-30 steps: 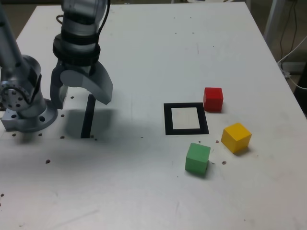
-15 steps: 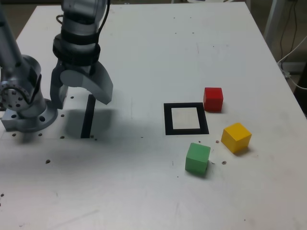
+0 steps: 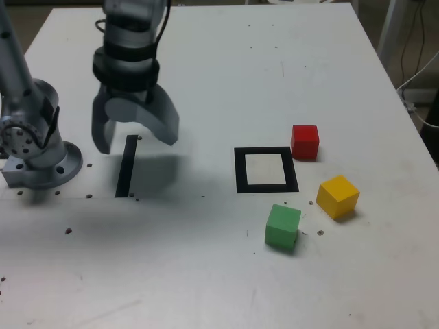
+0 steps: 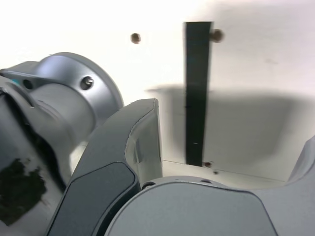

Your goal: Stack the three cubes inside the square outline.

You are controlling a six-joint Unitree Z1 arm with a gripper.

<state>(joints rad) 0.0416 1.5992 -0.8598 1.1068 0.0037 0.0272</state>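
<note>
Three cubes, red [image 3: 304,142], yellow [image 3: 337,196] and green [image 3: 282,227], loose on the table [image 3: 219,62] around the exterior view's right side of the square outline [image 3: 265,170]. Probably light, rigid, matte; best pinched across opposite flat faces. End effector [image 3: 132,137] wide open, empty, well apart above the black tape strip [image 3: 125,166].

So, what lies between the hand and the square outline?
In the exterior view, only bare white table lies between the open hand and the square outline; the cubes sit beyond the outline.

This was a robotics lab or test bench: a plain white desk [image 3: 219,82] dotted with screw holes carried a bolted-down grey arm base [image 3: 38,154], marked with black tape strip [image 3: 126,166], and loose cables [image 3: 418,75] hung beyond the desk's far edge.
</note>
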